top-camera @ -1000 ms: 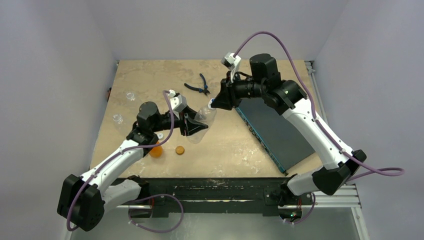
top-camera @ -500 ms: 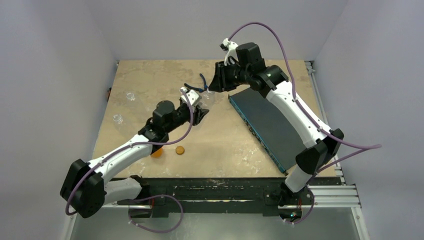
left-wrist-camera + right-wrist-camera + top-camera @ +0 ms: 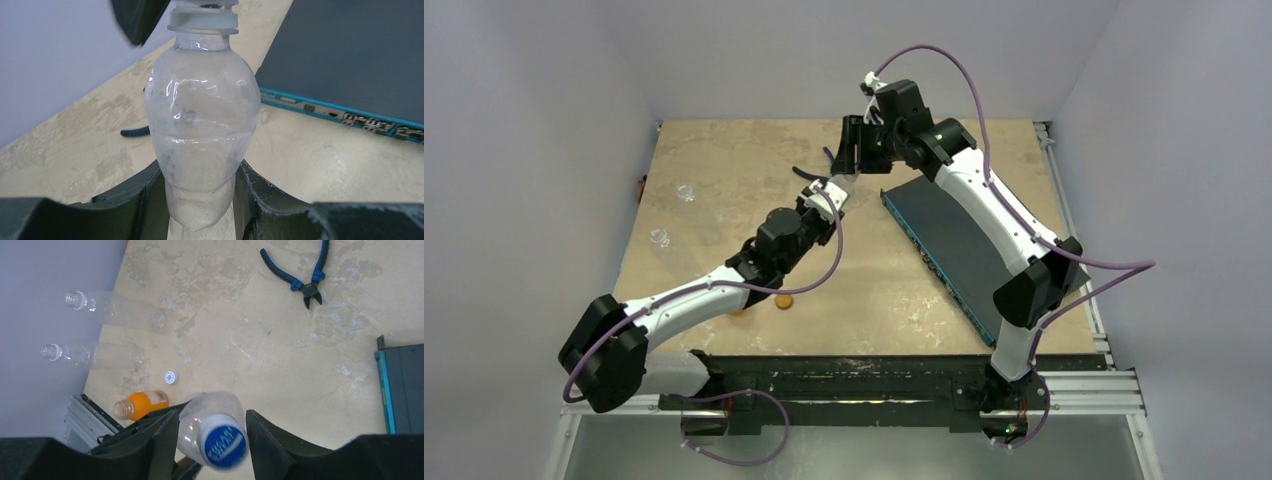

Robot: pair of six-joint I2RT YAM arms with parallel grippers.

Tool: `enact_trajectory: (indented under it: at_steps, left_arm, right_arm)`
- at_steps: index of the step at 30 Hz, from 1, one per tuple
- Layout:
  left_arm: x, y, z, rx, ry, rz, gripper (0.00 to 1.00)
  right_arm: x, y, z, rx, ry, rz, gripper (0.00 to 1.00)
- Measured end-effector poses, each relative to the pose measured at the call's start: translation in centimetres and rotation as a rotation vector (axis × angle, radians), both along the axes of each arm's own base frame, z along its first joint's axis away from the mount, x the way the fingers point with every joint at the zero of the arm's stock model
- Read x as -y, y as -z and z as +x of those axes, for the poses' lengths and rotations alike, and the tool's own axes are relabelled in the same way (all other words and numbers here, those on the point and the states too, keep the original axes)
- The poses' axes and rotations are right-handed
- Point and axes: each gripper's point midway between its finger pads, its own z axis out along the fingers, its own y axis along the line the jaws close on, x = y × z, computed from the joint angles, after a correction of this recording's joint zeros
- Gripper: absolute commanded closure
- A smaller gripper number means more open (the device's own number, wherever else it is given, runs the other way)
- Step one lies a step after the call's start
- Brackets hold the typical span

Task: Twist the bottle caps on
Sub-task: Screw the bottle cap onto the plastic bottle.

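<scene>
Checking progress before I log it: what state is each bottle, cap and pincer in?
Held bottle: blue cap on.
Left pincer: shut on held bottle.
Right pincer: open around blue cap.
Orange bottle: standing, uncapped.
Far clear bottle: standing, uncapped.
Near clear bottle: standing, uncapped.
White cap: lying loose.
Orange cap: lying loose.

clear bottle (image 3: 202, 130): blue cap (image 3: 223, 446) on neck | orange bottle (image 3: 140, 405): uncapped | white cap (image 3: 171, 377): loose

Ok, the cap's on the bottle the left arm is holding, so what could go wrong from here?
1. The right fingers flank the cap with a gap on one side, so a twist may slip rather than tighten it.
2. The left fingers pinch only the thin lower end of the clear bottle; twisting force could spin or crush it.
</scene>
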Motion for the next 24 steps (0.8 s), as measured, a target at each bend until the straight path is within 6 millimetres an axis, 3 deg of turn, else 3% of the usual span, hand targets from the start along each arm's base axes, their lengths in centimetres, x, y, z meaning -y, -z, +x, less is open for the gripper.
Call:
enact_trajectory:
  at_steps: [3,5,10,14,18,22,24]
  left_arm:
    - [1.3,-1.8,-0.5,0.025,0.067,-0.047,1.0]
    - [1.8,-3.1,-0.9,0.029,0.112,-0.1,1.0]
    - [0.8,-4.8,-0.7,0.007,0.166,-0.213,1.0]
    - [1.0,-3.9,-1.3,-0.071,0.255,-0.248,1.0]
    - [2.2,-3.0,-3.4,-0.159,0.411,-0.261,1.0]
    - [3.1,-2.6,-5.8,-0.238,0.574,-0.279,1.0]
    - [2.5,-2.6,-6.1,-0.256,0.606,-0.289,1.0]
  right_arm:
    - [-0.6,-0.5,-0.2,0.006,-0.006,0.007,0.09]
    - [-1.0,-1.3,-0.3,0.022,-0.013,0.008,0.01]
    - [-0.7,-4.1,-0.7,0.094,-0.02,0.029,0.01]
    - [1.0,-6.0,-1.5,0.158,-0.023,0.047,0.01]
    - [2.9,-7.0,-3.1,0.227,-0.056,0.061,0.02]
    - [4.3,-7.4,-4.9,0.288,-0.12,0.068,0.12]
    - [4.7,-7.4,-5.9,0.311,-0.169,0.077,0.17]
